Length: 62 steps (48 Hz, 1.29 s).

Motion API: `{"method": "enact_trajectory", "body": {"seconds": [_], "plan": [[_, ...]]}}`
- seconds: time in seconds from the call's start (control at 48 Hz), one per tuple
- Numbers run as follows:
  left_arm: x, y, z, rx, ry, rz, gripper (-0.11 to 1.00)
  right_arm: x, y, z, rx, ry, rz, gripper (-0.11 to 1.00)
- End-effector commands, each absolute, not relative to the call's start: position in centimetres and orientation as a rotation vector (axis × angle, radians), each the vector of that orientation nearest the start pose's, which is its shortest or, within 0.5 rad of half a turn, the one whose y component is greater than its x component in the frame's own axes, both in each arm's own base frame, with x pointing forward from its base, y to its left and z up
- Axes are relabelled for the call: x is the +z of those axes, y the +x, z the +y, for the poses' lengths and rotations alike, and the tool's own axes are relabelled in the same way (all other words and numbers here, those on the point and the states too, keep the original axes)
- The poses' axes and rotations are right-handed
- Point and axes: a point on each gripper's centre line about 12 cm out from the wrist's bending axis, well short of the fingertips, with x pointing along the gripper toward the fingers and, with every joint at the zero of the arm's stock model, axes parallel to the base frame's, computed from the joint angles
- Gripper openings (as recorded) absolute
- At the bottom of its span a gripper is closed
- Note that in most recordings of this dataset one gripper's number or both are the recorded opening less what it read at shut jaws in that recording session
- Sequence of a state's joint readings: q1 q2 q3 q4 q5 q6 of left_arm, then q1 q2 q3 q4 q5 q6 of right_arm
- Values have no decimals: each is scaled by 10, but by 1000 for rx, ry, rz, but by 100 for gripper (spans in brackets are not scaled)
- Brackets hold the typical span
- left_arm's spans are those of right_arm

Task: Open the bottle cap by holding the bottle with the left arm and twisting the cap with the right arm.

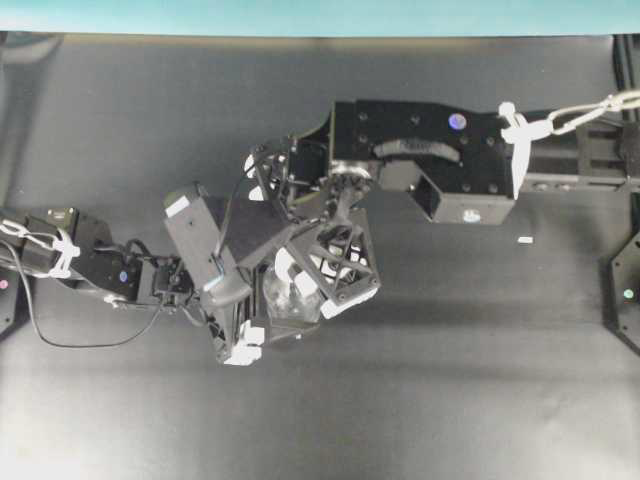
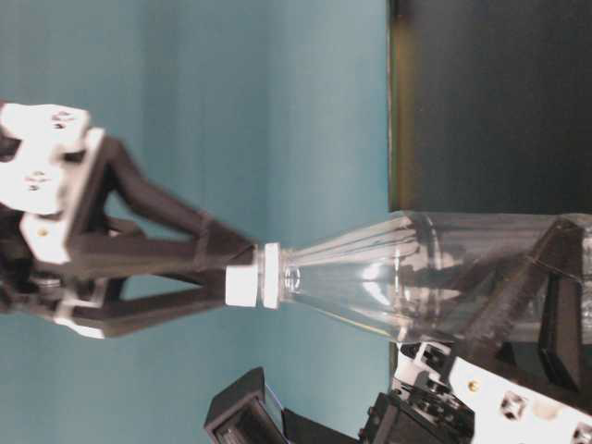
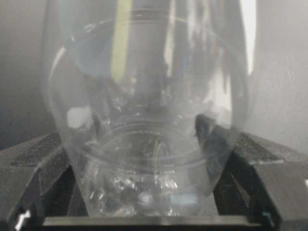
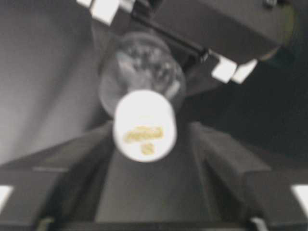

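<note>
The bottle point(image 2: 435, 268) is sitting at the middle of the overhead frame, its clear body pinched between the left gripper's point(image 3: 149, 187) fingers point(image 3: 33, 168), which are pressing against its sides. The bottle cap point(image 4: 144, 125) is sitting white on the neck, between the right gripper's point(image 2: 242, 271) fingers point(image 2: 166, 248); these are standing beside it, but whether they are touching it I cannot tell.

You've got two black arms. Left arm point(image 1: 110, 268): slim, loose black cable, white ties, white pads on its gripper. Right arm point(image 1: 440, 160): boxy screw-studded block, white cable tie, lattice-patterned fingers point(image 1: 345, 262) with white edges.
</note>
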State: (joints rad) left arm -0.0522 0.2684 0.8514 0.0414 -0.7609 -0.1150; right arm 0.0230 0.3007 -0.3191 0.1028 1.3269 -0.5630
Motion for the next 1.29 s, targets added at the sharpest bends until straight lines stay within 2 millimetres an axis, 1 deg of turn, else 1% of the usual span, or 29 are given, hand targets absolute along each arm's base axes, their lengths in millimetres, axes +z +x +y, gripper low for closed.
{"method": "enact_trajectory", "body": {"seconds": [0.0,0.063,0.125,0.25,0.479,0.563,0.667,0.855,0.917,0.98,1.063,1.167,1.272], "plan": [[92,380,-25,-70,-81,354,81,295,476,21,435,-405,1222,64],[91,380,-25,-71,-80,355,81,295,474,24,427,-392,1224,72],[91,380,-25,-71,-80,355,81,298,472,26,417,-377,1226,75],[92,380,-25,-70,-81,354,81,312,466,28,362,-300,1220,75],[91,379,-25,-72,-81,357,81,347,448,24,163,-36,1200,75],[91,379,-25,-71,-83,357,81,354,444,25,108,49,1207,75],[91,379,-26,-73,-84,356,81,358,446,28,9,199,1207,75],[91,380,-26,-72,-86,356,81,361,457,28,-236,563,1170,75],[91,379,-26,-73,-85,357,81,360,460,29,-304,669,1160,75],[91,379,-26,-73,-85,359,81,357,462,31,-349,734,1158,75],[91,379,-26,-72,-86,359,81,351,465,33,-385,777,1168,75],[91,379,-26,-72,-86,359,81,337,469,38,-398,768,1207,75],[90,379,-25,-70,-86,359,81,324,472,38,-413,760,1243,75]]}}
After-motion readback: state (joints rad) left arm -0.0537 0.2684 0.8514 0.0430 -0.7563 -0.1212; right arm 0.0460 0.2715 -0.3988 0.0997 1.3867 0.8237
